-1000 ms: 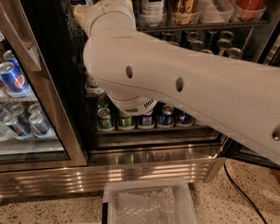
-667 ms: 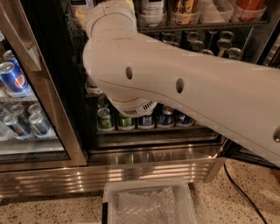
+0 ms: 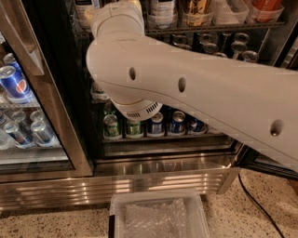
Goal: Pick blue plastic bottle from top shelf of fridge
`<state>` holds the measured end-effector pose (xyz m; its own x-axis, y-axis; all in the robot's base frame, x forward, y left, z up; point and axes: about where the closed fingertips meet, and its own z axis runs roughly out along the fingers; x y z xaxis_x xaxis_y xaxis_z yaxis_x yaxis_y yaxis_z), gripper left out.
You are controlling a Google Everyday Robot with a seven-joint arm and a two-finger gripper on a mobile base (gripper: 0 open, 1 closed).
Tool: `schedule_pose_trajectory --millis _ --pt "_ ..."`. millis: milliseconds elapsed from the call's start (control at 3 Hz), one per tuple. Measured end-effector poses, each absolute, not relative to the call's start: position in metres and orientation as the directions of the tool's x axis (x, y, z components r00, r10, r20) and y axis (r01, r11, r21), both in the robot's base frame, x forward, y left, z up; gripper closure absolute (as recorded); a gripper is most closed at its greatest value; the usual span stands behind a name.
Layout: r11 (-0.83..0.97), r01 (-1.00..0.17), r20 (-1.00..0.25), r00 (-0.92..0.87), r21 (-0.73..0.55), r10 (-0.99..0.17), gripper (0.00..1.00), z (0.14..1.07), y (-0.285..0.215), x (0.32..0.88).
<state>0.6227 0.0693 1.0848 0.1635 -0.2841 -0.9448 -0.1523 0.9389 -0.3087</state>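
The fridge (image 3: 139, 174) stands open in front of me, with black inner walls and a ribbed steel base. The top shelf (image 3: 209, 28) runs along the upper edge of the view and holds a row of large bottles in clear trays. Only the lower part of a clear bottle with a pale label (image 3: 163, 8) shows there, next to an amber bottle (image 3: 195, 9). My white arm (image 3: 186, 88) crosses the view from lower right to upper left. Its wrist (image 3: 114, 18) reaches the top shelf. My gripper is at the top edge, mostly hidden behind my wrist.
Racks of cans (image 3: 153, 123) sit below the arm. The neighbouring cooler with Pepsi cans (image 3: 11, 83) is on the left behind a steel door frame (image 3: 56, 116). A clear plastic bin (image 3: 158, 216) lies on the floor in front. A black cable (image 3: 256, 200) runs at the right.
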Motion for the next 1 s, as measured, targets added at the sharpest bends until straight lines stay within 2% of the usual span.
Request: schedule_pose_trajectory --millis 1000 --pt "0.943 -0.056 -0.931 0.183 -0.329 -0.314 0.42 1.093 0.058 0.642"
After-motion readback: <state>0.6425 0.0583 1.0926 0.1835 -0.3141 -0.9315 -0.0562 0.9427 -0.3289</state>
